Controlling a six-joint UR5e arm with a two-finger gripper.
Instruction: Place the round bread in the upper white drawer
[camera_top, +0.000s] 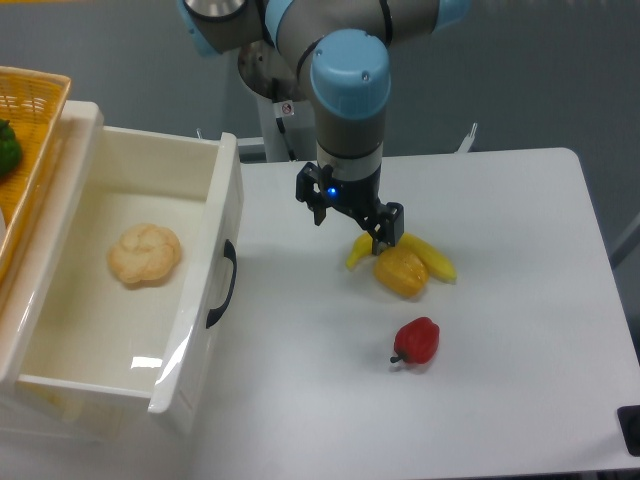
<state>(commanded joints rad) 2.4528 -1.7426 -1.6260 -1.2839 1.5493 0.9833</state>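
Observation:
The round bread (145, 254), a pale tan lumpy bun, lies on the floor of the upper white drawer (215, 215), slightly right of its middle. The drawer is pulled open, its black curved handle (224, 283) facing the table. My gripper (352, 222) hangs over the table to the right of the drawer, well clear of the bread. Its jaws stand apart and hold nothing. It is just above and behind a yellow-orange lump (401, 272).
A yellow banana-like piece (432, 256) lies beside the lump, and a red pepper (417, 342) lies nearer the front. A yellow wicker basket (35, 120) holding a green item (6, 148) sits above the drawer at the far left.

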